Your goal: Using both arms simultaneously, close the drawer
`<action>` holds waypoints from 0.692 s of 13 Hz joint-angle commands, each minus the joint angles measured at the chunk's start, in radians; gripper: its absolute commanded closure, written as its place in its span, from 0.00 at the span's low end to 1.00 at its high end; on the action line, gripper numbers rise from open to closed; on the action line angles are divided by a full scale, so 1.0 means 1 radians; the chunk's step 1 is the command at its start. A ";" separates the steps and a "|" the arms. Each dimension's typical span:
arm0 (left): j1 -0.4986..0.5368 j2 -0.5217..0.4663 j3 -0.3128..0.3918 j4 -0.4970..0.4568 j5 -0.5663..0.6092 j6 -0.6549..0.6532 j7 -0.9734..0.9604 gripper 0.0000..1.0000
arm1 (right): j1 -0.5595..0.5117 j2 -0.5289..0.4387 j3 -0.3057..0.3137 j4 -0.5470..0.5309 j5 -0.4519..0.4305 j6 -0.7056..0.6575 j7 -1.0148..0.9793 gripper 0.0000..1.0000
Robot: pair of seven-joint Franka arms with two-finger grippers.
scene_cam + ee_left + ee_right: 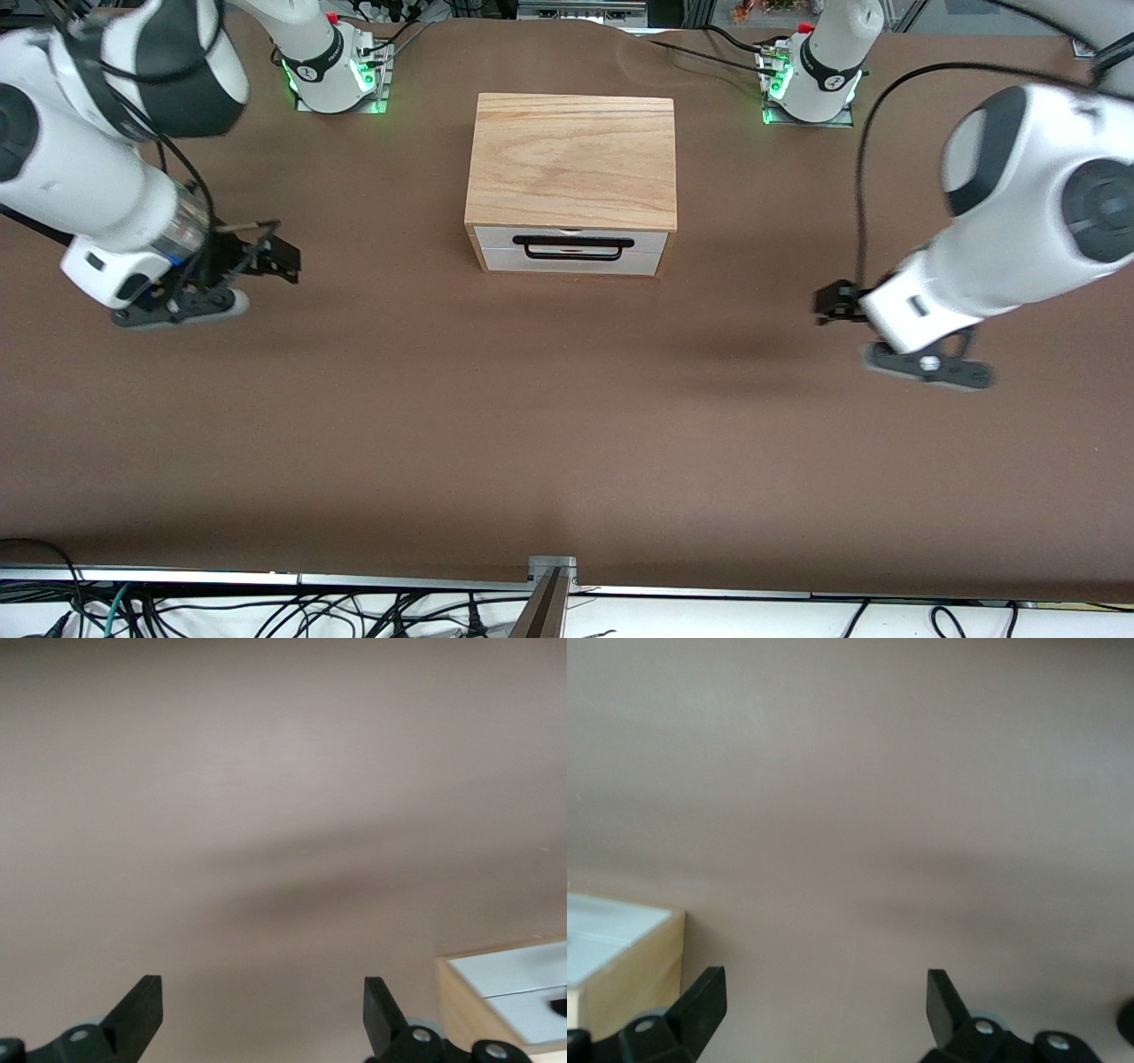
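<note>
The drawer sits in its light-wood box in the middle of the table, white front and black wire handle turned toward the front camera, and it looks flush or very nearly flush with the box, so any gap left is slight. Out at the right arm's end hangs the right gripper over bare table, fingers spread wide with nothing between them, and its wrist view catches only a corner of the box. At the left arm's end the left gripper hovers over the table too, equally wide open and empty. Both are well apart from the drawer. To do this well, I'd say both arms want to swing in together in front of the white panel, one either side of the handle, meet it at the same instant, and press evenly so the tray slides straight and the box doesn't skid.
</note>
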 commanded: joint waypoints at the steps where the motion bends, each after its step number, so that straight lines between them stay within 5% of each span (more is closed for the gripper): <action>1: -0.006 -0.116 0.014 -0.036 0.032 -0.062 -0.017 0.00 | 0.001 -0.002 -0.030 0.065 0.006 -0.127 -0.015 0.00; 4: 0.044 -0.347 -0.005 -0.377 0.014 0.052 -0.015 0.00 | 0.001 -0.019 -0.080 0.084 0.038 -0.146 -0.076 0.00; 5: 0.078 -0.389 -0.061 -0.428 0.014 0.086 -0.017 0.00 | -0.017 -0.025 -0.070 0.084 0.040 -0.135 -0.081 0.00; 9: 0.092 -0.383 -0.082 -0.418 0.023 0.080 -0.018 0.00 | -0.243 -0.058 0.151 0.082 0.005 -0.144 -0.070 0.00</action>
